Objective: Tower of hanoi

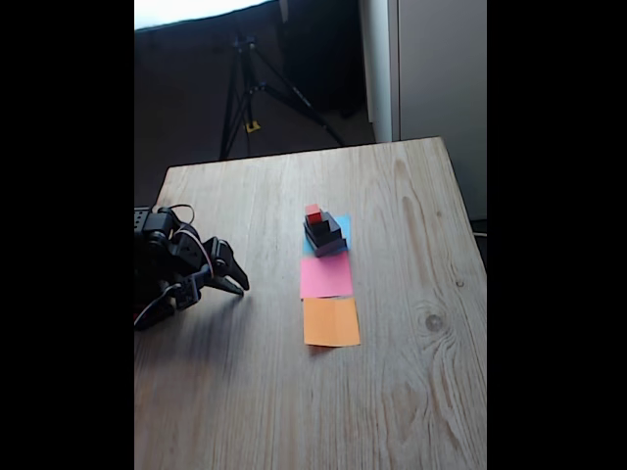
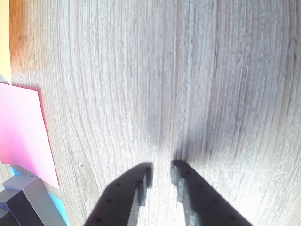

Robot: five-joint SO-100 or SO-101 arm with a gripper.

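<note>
The tower of hanoi (image 1: 324, 235) stands stacked on a blue paper square (image 1: 344, 226) near the table's middle in the fixed view: a grey slab lowest, black blocks on it, and a tiny red cube (image 1: 313, 211) on top. In the wrist view a corner of the grey slab (image 2: 36, 201) shows at the bottom left. My gripper (image 1: 238, 284) rests low over the table at the left, well apart from the tower. In the wrist view my gripper (image 2: 162, 169) holds nothing, and only a narrow slit separates its tips.
A pink paper square (image 1: 325, 275) and an orange paper square (image 1: 331, 321) lie in a row in front of the blue one. The wooden table (image 1: 411, 392) ends at the right and far edges. A tripod (image 1: 245, 88) stands on the floor behind it.
</note>
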